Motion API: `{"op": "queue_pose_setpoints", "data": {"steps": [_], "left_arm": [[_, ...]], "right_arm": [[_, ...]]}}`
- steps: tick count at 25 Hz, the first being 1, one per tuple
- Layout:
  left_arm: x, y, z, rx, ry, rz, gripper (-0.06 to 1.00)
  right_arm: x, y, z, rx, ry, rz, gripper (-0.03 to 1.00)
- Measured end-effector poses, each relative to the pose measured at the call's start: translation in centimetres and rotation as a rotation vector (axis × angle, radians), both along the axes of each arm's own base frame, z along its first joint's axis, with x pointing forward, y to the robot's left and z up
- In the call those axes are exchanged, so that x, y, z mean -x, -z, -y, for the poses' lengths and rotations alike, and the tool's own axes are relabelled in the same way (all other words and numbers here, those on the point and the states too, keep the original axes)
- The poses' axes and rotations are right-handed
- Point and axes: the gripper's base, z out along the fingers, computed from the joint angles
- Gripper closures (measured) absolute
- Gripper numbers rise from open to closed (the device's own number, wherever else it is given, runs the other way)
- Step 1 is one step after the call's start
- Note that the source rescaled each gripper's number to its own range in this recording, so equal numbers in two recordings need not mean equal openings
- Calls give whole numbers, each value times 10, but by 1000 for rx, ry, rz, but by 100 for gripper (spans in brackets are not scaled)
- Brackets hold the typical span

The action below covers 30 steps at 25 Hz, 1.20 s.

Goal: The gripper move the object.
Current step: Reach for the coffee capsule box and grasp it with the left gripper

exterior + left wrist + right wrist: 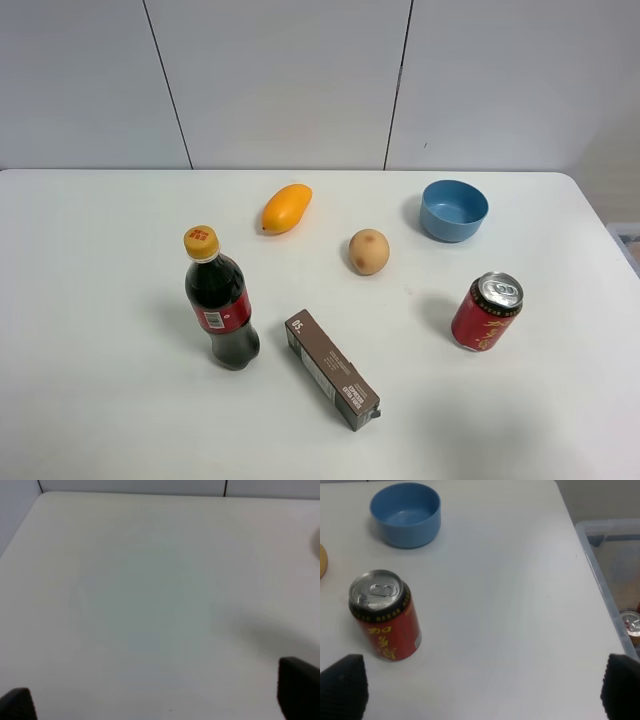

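Note:
The long dark-brown carton (332, 370) with white print lies flat on the white table (100, 300), near the front middle, angled from back left to front right. Neither arm shows in the exterior high view. My left gripper (157, 700) is open and empty over bare table; only its two black fingertips (299, 687) show. My right gripper (482, 687) is open and empty, with its fingertips (342, 685) spread wide high above the table, well short of the red can. The carton is not in either wrist view.
A cola bottle (220, 300) with a yellow cap stands left of the carton. A red can (487, 312) (384, 615), blue bowl (454, 210) (406, 514), orange mango (286, 208) and round brownish fruit (368, 251) stand behind. A clear bin (612, 580) sits off the table's right edge.

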Motion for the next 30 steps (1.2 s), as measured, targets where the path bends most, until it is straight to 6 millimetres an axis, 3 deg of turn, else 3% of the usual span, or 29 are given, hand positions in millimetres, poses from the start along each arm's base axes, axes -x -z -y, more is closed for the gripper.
{"op": "queue_pose_setpoints", "data": {"steps": [1, 30], "left_arm": [[0, 0, 0, 0, 0, 0, -2], [0, 0, 0, 5, -2, 1, -2]], "right_arm": [[0, 0, 0, 0, 0, 0, -3], [0, 0, 0, 0, 0, 0, -3]]}}
